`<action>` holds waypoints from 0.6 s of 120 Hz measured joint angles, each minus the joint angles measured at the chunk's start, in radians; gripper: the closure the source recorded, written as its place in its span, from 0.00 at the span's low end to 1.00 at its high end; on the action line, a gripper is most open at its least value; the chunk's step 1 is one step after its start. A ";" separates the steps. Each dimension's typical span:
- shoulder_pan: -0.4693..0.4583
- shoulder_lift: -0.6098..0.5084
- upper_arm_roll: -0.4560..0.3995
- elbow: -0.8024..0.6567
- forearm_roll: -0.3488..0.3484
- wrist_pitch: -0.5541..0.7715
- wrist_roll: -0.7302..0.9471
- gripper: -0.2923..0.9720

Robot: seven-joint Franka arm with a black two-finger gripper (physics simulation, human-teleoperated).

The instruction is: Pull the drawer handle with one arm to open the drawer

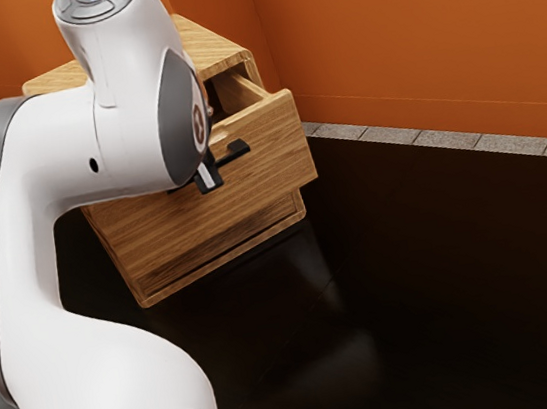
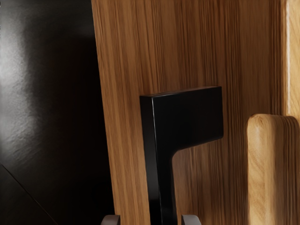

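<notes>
Left of centre in the exterior view, the tool [image 1: 207, 177] meets the middle of the black drawer handle [image 1: 234, 150], whose long axis runs rightward along the drawer [image 1: 269, 170] front. At the wrist, its fingers [image 2: 110, 219] straddle the bar, parted narrowly and not clamped, with wood showing beside one. The drawer stands partly out of the cabinet [image 1: 188, 246] on the dark counter [image 1: 444, 273], so the pull likely runs lower right, square to the bar.
</notes>
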 joint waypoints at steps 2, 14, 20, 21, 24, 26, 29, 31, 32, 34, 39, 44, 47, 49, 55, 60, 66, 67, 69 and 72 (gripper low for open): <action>0.000 -0.001 0.000 0.000 0.000 0.000 0.000 0.70; -0.001 -0.006 0.001 0.000 -0.001 -0.003 -0.004 0.70; -0.004 -0.008 0.005 0.000 -0.002 -0.005 -0.006 0.70; -0.005 -0.009 0.005 0.000 -0.002 -0.005 -0.006 0.70; -0.006 -0.011 0.006 0.000 -0.002 -0.006 -0.008 0.70; -0.007 -0.012 0.007 0.000 -0.003 -0.006 -0.009 0.70; -0.010 -0.014 0.008 0.000 -0.003 -0.007 -0.010 0.70; -0.012 -0.016 0.009 0.000 -0.003 -0.007 -0.011 0.70; -0.012 -0.016 0.010 0.000 -0.003 -0.008 -0.012 0.70; -0.013 -0.018 0.011 0.000 -0.003 -0.008 -0.013 0.70; -0.017 -0.019 0.012 0.000 -0.004 -0.010 -0.016 0.70; -0.021 -0.021 0.014 0.000 -0.004 -0.013 -0.019 0.70; -0.024 -0.022 0.014 0.000 -0.004 -0.014 -0.020 0.70; -0.025 -0.023 0.014 0.000 -0.004 -0.015 -0.021 0.70; -0.030 -0.026 0.015 0.000 -0.004 -0.018 -0.024 0.70; -0.034 -0.027 0.018 0.000 -0.004 -0.020 -0.027 0.70; -0.039 -0.028 0.021 0.000 -0.003 -0.023 -0.031 0.70; -0.040 -0.028 0.021 0.000 -0.003 -0.023 -0.031 0.70; -0.041 -0.028 0.021 0.001 -0.003 -0.024 -0.033 0.70; -0.042 -0.029 0.021 0.001 -0.003 -0.025 -0.034 0.70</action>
